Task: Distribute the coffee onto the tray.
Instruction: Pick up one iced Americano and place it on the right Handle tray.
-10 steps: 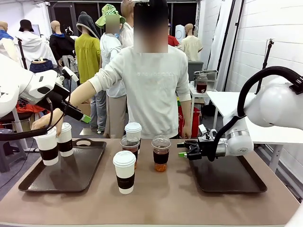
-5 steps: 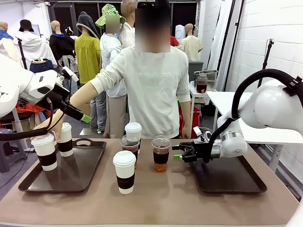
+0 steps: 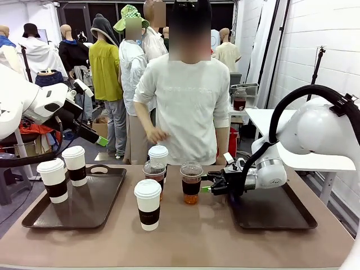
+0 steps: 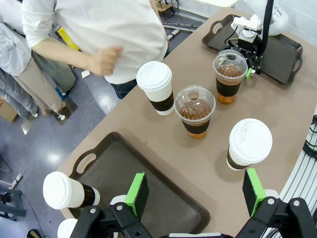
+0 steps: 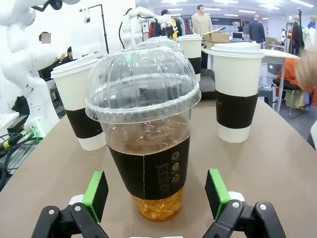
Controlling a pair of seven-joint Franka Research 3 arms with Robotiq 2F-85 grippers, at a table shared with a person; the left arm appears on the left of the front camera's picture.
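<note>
A clear dome-lidded plastic cup of amber drink is just ahead of the green pads of the right gripper. Its jaws are spread wide and nothing is clamped. This cup stands right of centre on the brown table, just left of the dark right tray. A second clear cup is placed to its left, between a near white paper cup and a far white paper cup, both lidded and brown-sleeved. Two more white cups are set upright on the dark left tray: a nearer one and a farther one. The left gripper is held high above the left tray, jaws apart and empty.
</note>
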